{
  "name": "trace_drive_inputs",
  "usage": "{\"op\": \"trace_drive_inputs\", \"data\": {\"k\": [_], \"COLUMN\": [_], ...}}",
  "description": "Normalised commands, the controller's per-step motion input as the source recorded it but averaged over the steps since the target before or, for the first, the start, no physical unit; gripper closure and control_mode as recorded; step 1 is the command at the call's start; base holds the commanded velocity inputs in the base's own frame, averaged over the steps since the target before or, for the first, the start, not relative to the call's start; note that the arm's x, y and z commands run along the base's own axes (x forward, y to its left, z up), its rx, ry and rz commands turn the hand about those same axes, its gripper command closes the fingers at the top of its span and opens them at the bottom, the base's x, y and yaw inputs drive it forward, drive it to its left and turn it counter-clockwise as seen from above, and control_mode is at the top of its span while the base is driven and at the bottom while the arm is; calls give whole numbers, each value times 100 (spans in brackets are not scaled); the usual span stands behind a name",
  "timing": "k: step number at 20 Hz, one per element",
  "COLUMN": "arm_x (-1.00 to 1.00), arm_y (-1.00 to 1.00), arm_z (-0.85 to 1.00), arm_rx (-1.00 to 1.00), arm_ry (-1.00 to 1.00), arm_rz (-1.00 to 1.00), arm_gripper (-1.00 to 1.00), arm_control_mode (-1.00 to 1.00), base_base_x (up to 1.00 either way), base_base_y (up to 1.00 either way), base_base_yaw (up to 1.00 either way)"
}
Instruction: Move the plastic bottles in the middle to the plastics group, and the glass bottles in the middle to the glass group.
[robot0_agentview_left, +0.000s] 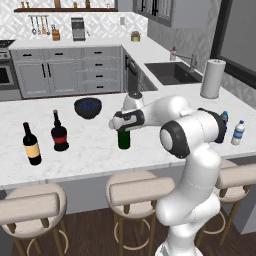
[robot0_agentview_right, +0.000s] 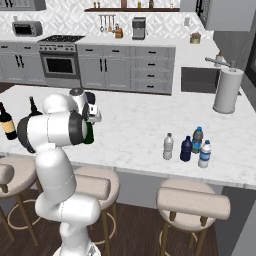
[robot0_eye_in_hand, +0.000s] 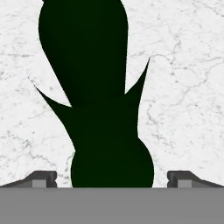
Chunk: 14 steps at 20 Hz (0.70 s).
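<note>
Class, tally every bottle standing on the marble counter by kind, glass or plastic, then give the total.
Glass bottles: 3: yellow-label bottle, red-label bottle, green bottle.
Plastic bottles: 4: greyish bottle, dark blue bottle, darker blue-capped bottle, clear blue-capped bottle.
Total: 7

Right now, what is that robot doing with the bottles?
The robot's open gripper hangs right over the green bottle in the middle of the counter, one fingertip on each side, not squeezing it yet. Two dark glass bottles, one with a yellow label and one with a red label, stand to one side. Four small plastic bottles stand together at the other end.
</note>
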Motion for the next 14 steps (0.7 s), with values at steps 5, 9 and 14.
{"op": "trace_drive_inputs", "data": {"k": [5, 9, 14], "arm_x": [0, 0, 0], "arm_y": [0, 0, 0], "arm_z": [0, 0, 0], "arm_rx": [0, 0, 0], "arm_ry": [0, 0, 0], "arm_rz": [0, 0, 0], "arm_gripper": [100, 100, 100], "arm_control_mode": [-100, -100, -100], "base_base_x": [0, 0, 0], "base_base_y": [0, 0, 0], "base_base_yaw": [0, 0, 0]}}
